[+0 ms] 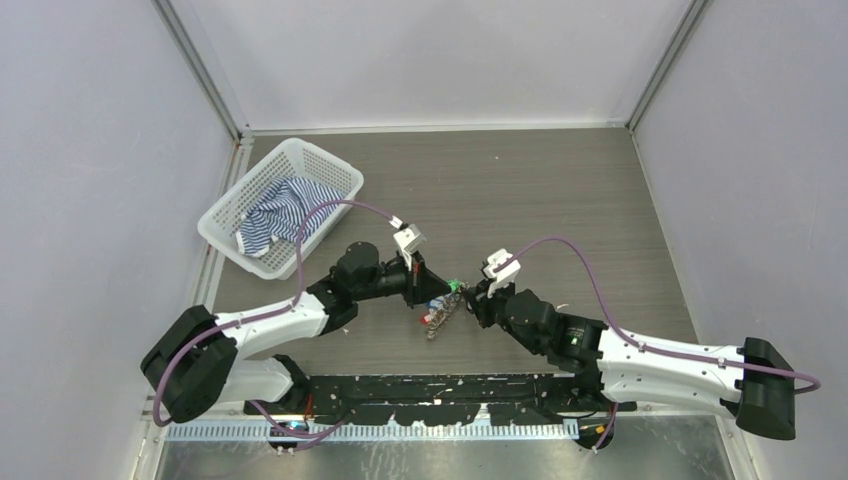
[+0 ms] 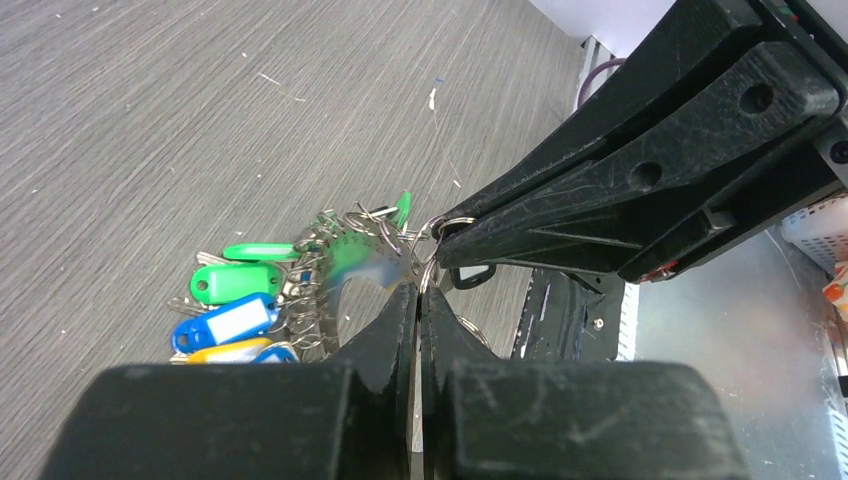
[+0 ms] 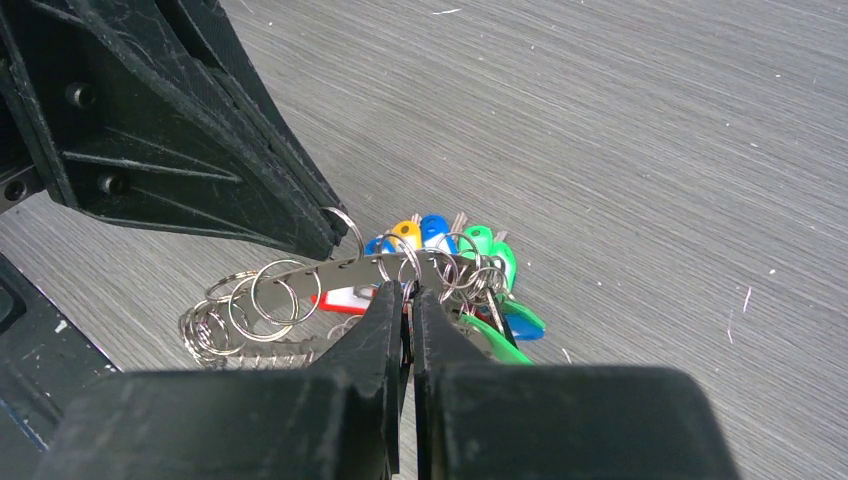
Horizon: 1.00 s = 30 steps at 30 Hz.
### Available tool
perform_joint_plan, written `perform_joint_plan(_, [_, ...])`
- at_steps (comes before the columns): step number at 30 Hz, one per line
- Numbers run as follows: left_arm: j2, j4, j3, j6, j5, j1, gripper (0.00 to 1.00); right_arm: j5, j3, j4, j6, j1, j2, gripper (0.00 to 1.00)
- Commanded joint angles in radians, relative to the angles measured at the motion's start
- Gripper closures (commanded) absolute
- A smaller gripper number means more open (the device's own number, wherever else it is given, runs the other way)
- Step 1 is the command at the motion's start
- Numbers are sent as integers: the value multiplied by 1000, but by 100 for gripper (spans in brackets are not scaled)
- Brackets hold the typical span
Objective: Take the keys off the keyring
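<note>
Together, both jaws pinch one keyring of bunched keys.

I see my right fingers pinched together on the keyring band. The keys, tagged orange, blue, green and red, bunch just beyond the tips. The left fingers meet the band near the right ones, above the desk.

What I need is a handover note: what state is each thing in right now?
Left claw, shut on the keyring.
Right claw, shut on the keyring.
Keyring, held between both claws.
Keys, bunched on the keyring, none seen off it.
Basket, upright, holding a cloth.
Cloth, crumpled inside the basket.
</note>
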<state>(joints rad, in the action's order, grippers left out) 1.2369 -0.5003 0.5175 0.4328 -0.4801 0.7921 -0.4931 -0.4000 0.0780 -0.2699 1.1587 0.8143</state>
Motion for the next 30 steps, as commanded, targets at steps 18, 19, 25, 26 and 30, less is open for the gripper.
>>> perform_joint_plan(18, [-160,-274,-176,-152,32,17,100,-40,-88,-31,0,-15,-45,99])
perform_joint_plan(19, [-170,-259,-178,-175,35,23,100,-36,-93,-25,9,-16,-39,99])
perform_joint_plan(25, [-214,-154,-175,-302,100,80,99,-11,-121,19,63,-26,7,99])
perform_joint_plan(26, [-219,-151,-178,-312,104,89,99,-6,-124,25,71,-28,11,99])
perform_joint_plan(30, [-239,-144,-183,-340,166,117,100,24,-123,58,96,-41,21,99])
